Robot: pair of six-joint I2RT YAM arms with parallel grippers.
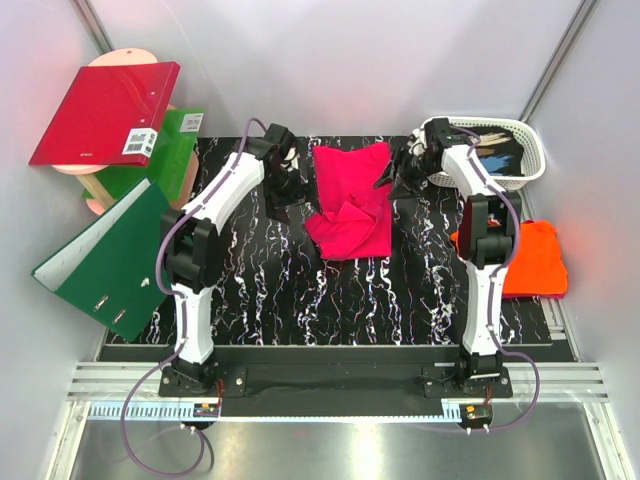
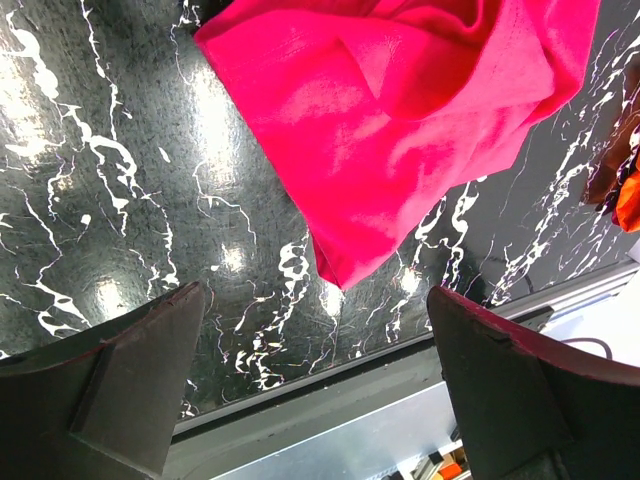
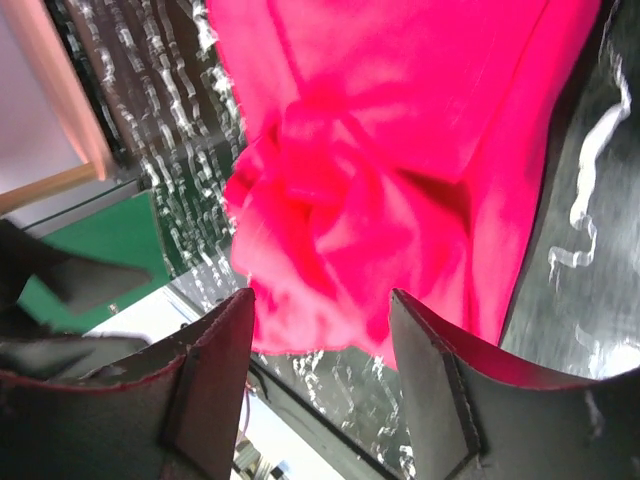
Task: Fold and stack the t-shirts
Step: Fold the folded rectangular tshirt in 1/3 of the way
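The magenta-pink soft cloth t-shirt (image 1: 350, 200) lies crumpled at the middle of the table's far half, between the two arms. Its far part is spread fairly flat, and its near part is bunched into soft, overlapping folds that end in a blunt corner. The right gripper (image 3: 322, 300) hangs over its right edge with the dark, wedge-shaped fingers (image 3: 215, 370) held apart. Rumpled pink cloth fills the gap between them, and I cannot tell whether they touch it. The left gripper (image 2: 315, 300) is spread as wide as it goes, with nothing between its fingers. It sits just off the shirt's left edge, above bare tabletop. The black white-veined marble-patterned table (image 1: 260, 290) is glossy and hard, and its whole near half lies bare between the arm bases. The bright orange cloth t-shirt (image 1: 535, 255) rests in a rough, flattish heap at the table's right edge, partly behind the right arm and well apart from the pink one. Behind it, a white slotted plastic basket (image 1: 530, 150) fills the far right corner. On the left, a stiff red ring binder (image 1: 105, 110) rests above the far left corner. A green lever-arch binder (image 1: 100, 260) lies tilted and open over the table's left edge, close to the left arm's elbow.
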